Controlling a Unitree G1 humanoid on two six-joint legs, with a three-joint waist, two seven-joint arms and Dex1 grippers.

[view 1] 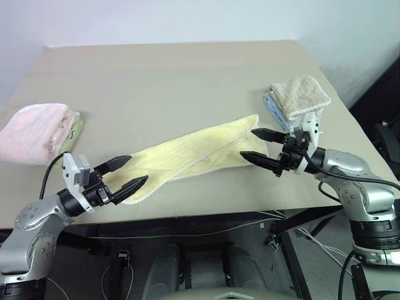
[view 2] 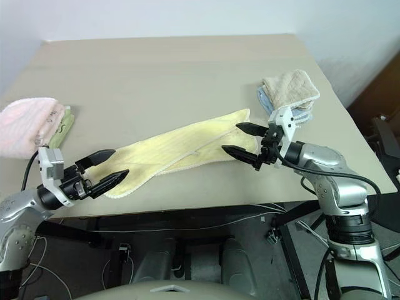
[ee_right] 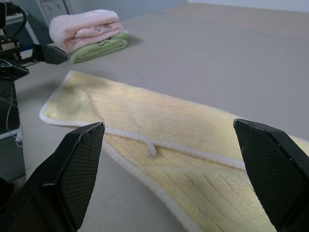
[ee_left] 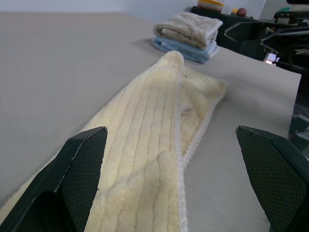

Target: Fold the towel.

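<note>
The pale yellow towel [view 1: 187, 155] lies on the table [view 1: 169, 81] as a long strip, folded lengthwise and running diagonally near the front edge. Its whitish corded hem [ee_right: 145, 140] shows along the fold. My left gripper [view 1: 123, 175] hovers open at the strip's near-left end, its fingers spread on either side of the cloth. At the far-right end my right gripper [view 1: 260, 149] is open too, with the towel's end lying between its fingertips. Neither gripper holds the cloth.
A pink towel [view 1: 34, 132] on a green one [view 1: 72, 134] sits at the table's left edge. A beige towel [view 1: 300, 95] stacked on a blue one [view 1: 273, 110] lies at the right, just behind my right gripper. The table's front edge runs close beneath both grippers.
</note>
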